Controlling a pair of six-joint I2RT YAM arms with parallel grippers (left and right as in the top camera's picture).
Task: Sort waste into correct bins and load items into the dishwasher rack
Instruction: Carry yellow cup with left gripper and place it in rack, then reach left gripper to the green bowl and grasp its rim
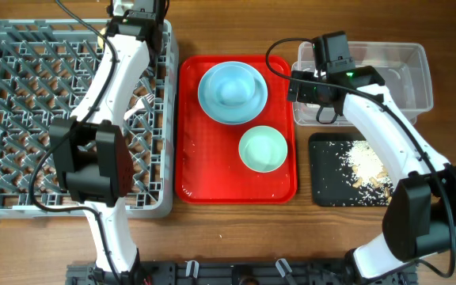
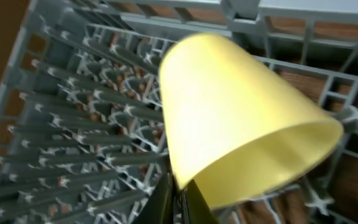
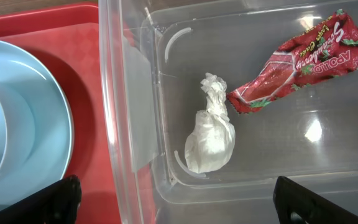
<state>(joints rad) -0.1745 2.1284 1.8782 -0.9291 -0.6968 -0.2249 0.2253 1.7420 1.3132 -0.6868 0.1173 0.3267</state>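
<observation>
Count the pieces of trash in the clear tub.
2: a crumpled white tissue mid-floor in the clear tub, and a red foil wrapper beside it. Part of the tub is out of view.

Brown wood-grain bench [image 1: 236,229] filling the overhead view, grain running left to right, even soft light, dark rail [image 1: 212,273] along its near edge
</observation>
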